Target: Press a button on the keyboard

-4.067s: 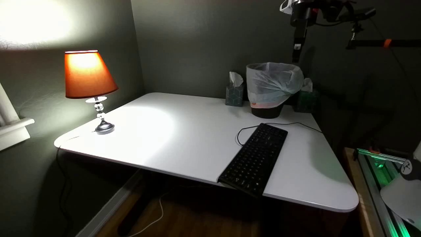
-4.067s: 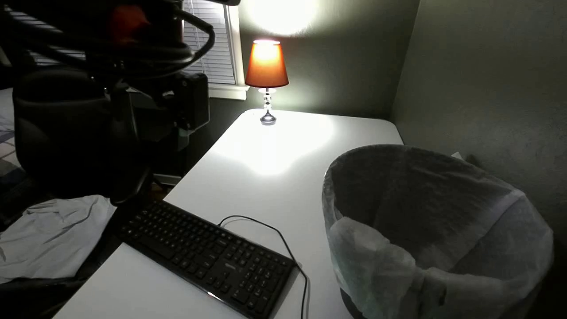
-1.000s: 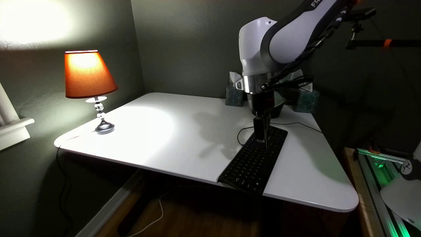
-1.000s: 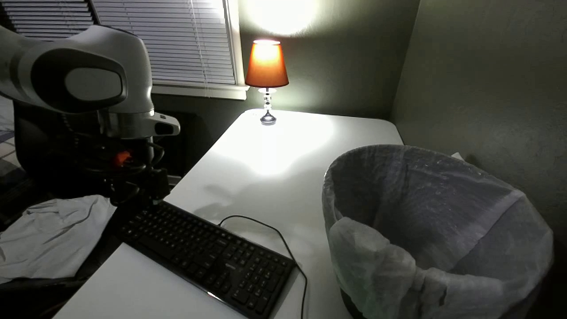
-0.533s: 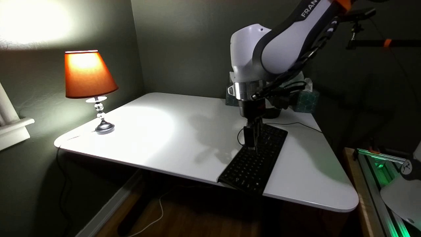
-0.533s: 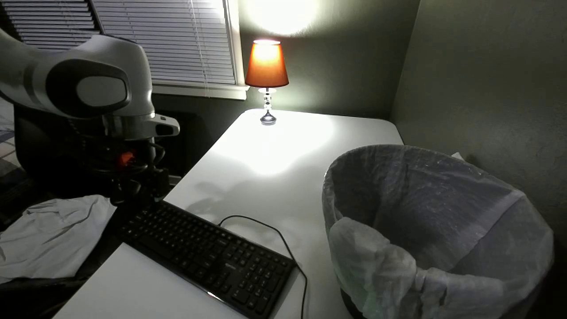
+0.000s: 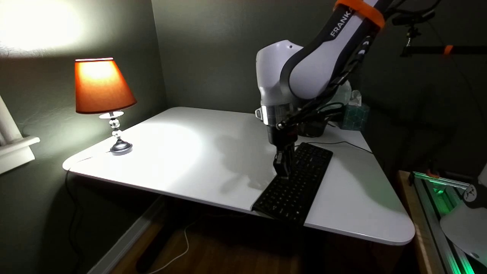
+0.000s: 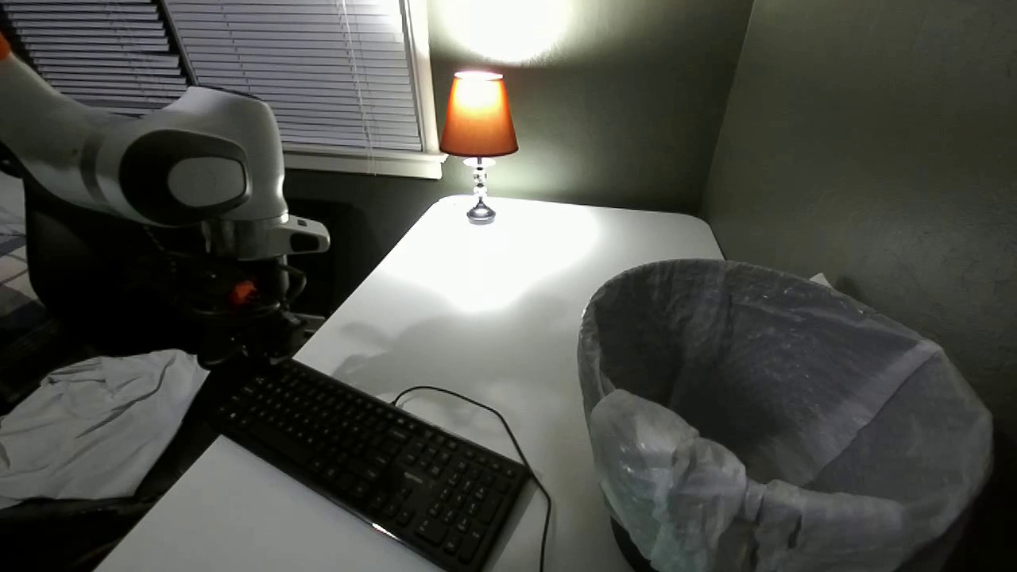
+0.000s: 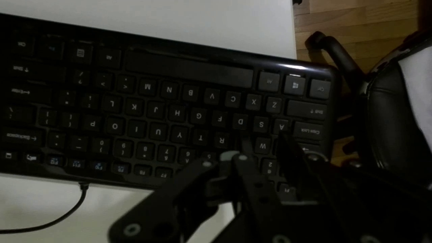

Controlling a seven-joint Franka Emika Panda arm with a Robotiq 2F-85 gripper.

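Note:
The black keyboard [image 7: 310, 167] lies on the white table, one end past the front edge. Its key letters appear upside down in the wrist view, where the keyboard [image 9: 162, 111] spans much of the picture. My gripper [image 9: 264, 139] points down over the Q, W and E area. Its fingers stand part way apart, with the W key [image 9: 262, 145] visible in the gap and nothing held. In an exterior view the gripper [image 7: 284, 177] is low over the keyboard's Q-key end. Whether a fingertip touches a key I cannot tell.
A bin with a pale liner [image 8: 699, 492] stands behind the keyboard, beside a tissue box [image 7: 355, 117]. The keyboard's cable [image 8: 477, 407] loops across the table. A lit orange lamp [image 7: 102, 87] is at the far left corner. A dark chair [image 9: 388, 111] stands past the table edge.
From high up, my arm has come down over the keyboard. In the last second the gripper has slid along it toward the front edge, and its fingers have drawn closer together.

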